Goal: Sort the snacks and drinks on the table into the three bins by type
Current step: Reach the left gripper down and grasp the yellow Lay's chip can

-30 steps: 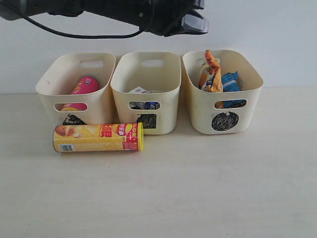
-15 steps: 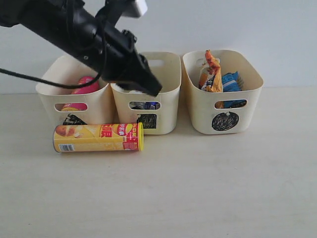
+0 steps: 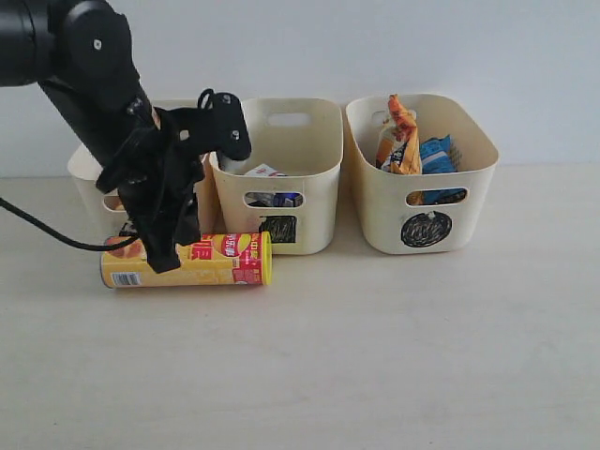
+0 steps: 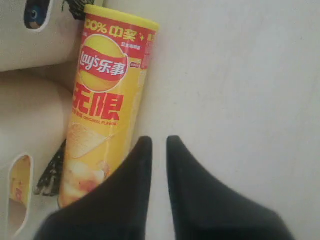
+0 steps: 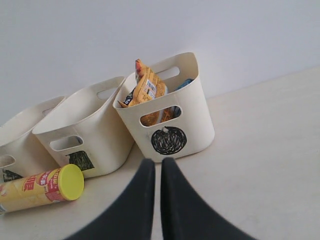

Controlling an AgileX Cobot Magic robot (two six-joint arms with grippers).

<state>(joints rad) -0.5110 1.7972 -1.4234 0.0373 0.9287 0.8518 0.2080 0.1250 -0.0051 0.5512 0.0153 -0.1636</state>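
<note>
A yellow-and-red chip tube (image 3: 202, 260) lies on its side on the table (image 3: 375, 356), in front of the left bin (image 3: 82, 165) and the middle bin (image 3: 314, 202). My left gripper (image 3: 165, 262) points down at the tube's left part. In the left wrist view its fingertips (image 4: 159, 142) stand beside the tube (image 4: 107, 100), a narrow gap open between them with only table showing through. An orange-tan bag (image 3: 401, 136) and a blue bag (image 3: 436, 155) stand in the right bin (image 3: 469, 187). A white carton (image 3: 265, 172) shows in the middle bin. My right gripper (image 5: 158, 162) is shut, empty, above the table.
The left arm and its cable cover most of the left bin. The wall rises right behind the bins. Bare tabletop stretches in front of and to the right of the tube.
My left arm has swung down from above the bins to the yellow tube's left part, and its jaws have parted a little. The tube and bins have not moved.
</note>
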